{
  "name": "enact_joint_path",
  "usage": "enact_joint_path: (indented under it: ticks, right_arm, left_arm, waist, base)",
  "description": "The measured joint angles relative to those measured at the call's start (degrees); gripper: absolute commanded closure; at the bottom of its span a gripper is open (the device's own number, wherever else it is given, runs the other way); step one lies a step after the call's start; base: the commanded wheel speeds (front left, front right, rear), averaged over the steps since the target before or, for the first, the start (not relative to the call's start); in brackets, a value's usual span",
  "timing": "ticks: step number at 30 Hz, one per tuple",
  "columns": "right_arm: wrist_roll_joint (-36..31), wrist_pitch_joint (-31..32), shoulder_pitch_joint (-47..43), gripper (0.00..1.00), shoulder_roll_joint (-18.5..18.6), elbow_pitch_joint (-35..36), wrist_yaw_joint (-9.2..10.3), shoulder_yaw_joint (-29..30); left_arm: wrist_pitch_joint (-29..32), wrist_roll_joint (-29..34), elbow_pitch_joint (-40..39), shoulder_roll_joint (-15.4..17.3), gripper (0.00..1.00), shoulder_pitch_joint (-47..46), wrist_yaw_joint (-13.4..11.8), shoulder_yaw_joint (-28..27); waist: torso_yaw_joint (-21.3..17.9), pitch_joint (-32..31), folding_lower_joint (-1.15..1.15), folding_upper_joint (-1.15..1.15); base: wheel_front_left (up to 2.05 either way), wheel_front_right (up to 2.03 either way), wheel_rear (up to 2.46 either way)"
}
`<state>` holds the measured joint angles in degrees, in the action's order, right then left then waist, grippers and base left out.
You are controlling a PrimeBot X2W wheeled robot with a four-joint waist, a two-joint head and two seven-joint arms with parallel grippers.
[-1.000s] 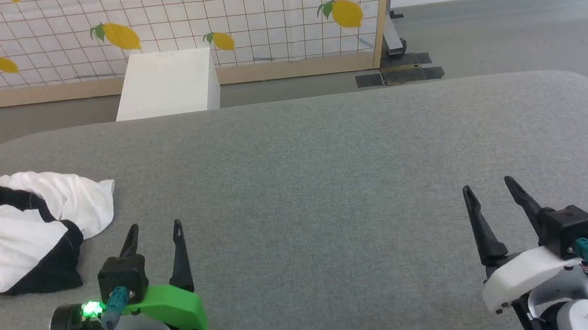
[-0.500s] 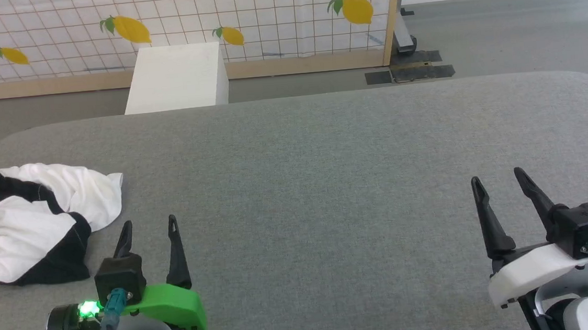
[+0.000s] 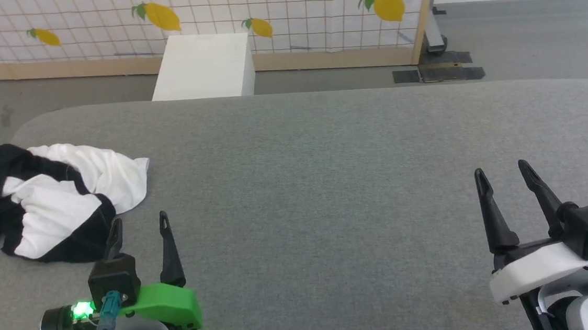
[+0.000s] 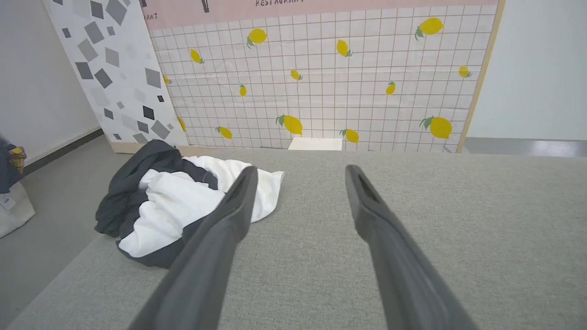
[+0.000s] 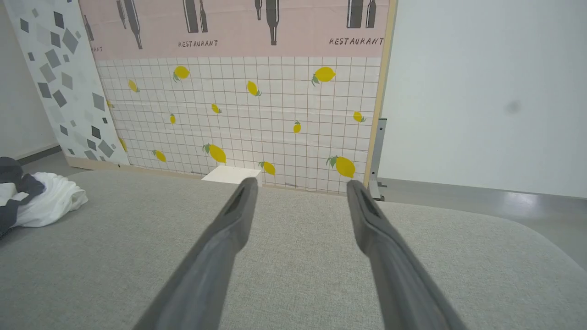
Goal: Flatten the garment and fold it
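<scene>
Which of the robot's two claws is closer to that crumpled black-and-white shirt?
Left. The left gripper is just beside the garment, apparently not touching; the right gripper is far off across the grey table.

The right wrist view's left edge cuts off the garment (image 5: 46, 201).

I have the garment (image 3: 56, 204) lying on the surface (image 3: 327, 183) at far left, my left gripper (image 3: 139, 219) just before it and my right gripper (image 3: 500, 168) well apart at right. A box (image 3: 205, 67) stands behind the surface, before a panel (image 3: 313, 6).
</scene>
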<state>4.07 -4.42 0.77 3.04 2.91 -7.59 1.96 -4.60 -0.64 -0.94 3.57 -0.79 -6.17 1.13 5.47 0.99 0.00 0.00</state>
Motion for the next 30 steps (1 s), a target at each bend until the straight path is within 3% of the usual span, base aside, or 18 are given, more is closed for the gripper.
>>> enact_joint_path:
  ticks: [30]
  right_arm:
    - [1.6,-3.6,-0.9,0.00,0.0,2.3,0.00,-0.7]
  left_arm:
    - [-3.5,-1.0,0.9,0.1,0.00,-0.9,-2.5,-2.3]
  waist:
    - [12.8,1.0,0.00,0.00]
  base:
    - [0.00,0.00,0.00]
